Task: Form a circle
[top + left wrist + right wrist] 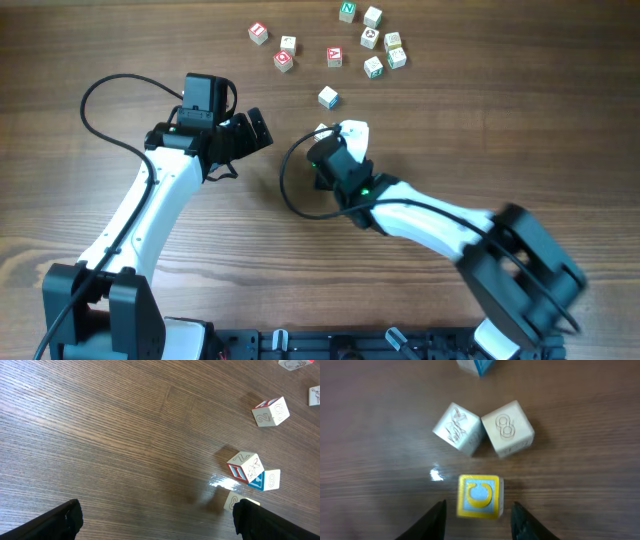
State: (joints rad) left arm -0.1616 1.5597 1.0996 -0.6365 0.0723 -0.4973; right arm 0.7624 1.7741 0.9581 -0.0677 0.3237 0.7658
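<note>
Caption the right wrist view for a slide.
Right end effector straddles a yellow cube; the 8 cube touches another pale cube beyond.

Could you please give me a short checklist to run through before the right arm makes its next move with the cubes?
1. The right gripper is open, its fingers clear of the yellow-faced wooden cube: ok, a gap shows on each side.
2. That cube sits flat on the wooden table: ok.
3. It stands apart from the pale wooden cube marked 8 and the pale wooden cube with a scribbled drawing: ok.
4. The left gripper is open and empty: ok.
5. The two arms are apart in the overhead view: ok.
6. The scattered lettered wooden cubes form a ring: not ok.
</note>
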